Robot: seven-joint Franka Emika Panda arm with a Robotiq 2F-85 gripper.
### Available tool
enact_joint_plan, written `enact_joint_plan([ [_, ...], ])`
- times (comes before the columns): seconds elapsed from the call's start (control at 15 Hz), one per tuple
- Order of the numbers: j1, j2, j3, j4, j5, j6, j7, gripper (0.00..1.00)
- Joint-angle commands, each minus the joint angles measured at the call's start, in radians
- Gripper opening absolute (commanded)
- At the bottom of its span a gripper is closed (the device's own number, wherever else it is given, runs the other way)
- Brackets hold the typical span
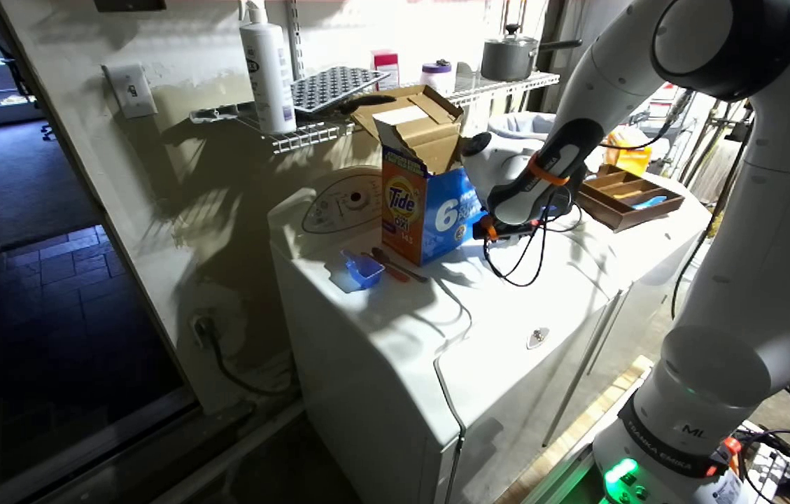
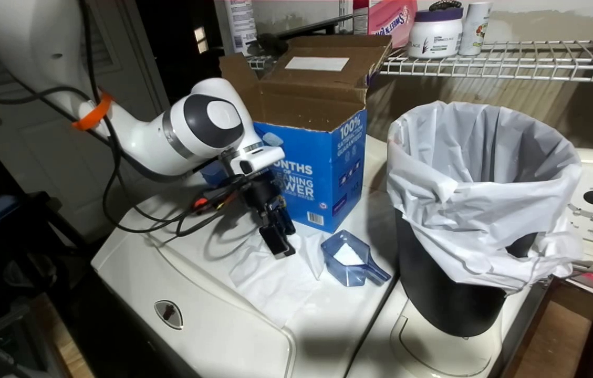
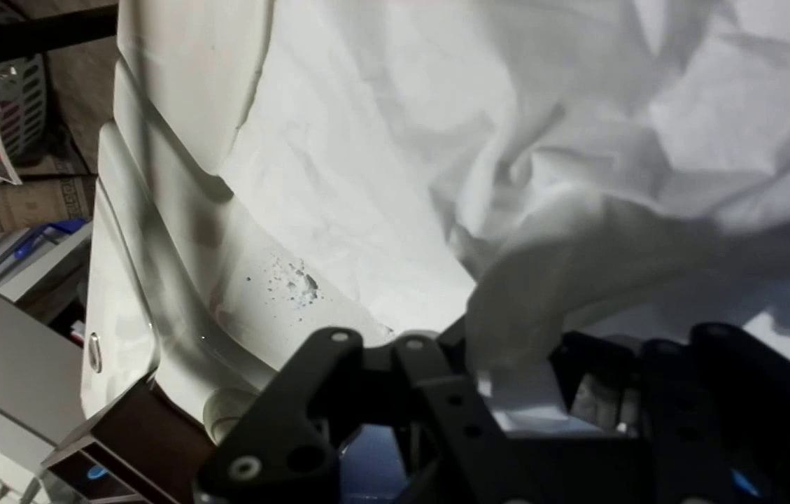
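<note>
A white cloth (image 2: 270, 275) lies crumpled on top of the white machine (image 2: 322, 320). My gripper (image 2: 283, 244) points down at it, in front of the blue side of an opened Tide box (image 2: 301, 181). In the wrist view a fold of the cloth (image 3: 517, 308) runs between the fingers, and the jaws are closed on it; the fold hides the fingertips. Beside the cloth sits a translucent blue scoop (image 2: 346, 273) with white powder (image 2: 349, 255) inside. Some powder crumbs (image 3: 300, 283) are scattered near the cloth's edge.
A black bin (image 2: 448, 299) with a white liner (image 2: 433, 199) stands beside the scoop. Another blue scoop (image 1: 364, 271) and utensils (image 1: 398, 266) lie past the box. A wooden tray (image 1: 608, 215) rests farther along. A wire shelf (image 2: 538, 65) holding bottles and jars hangs above.
</note>
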Motion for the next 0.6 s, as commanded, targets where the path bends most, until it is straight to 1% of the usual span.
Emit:
enact_joint_plan([
  [0.0,-0.024,0.026,0.005,0.012,-0.063,0.042,0.106,0.00],
  [0.27,-0.037,0.065,0.000,0.027,-0.108,0.097,0.199,0.00],
  [0.53,-0.043,0.102,-0.008,0.060,-0.172,0.125,0.285,0.00],
])
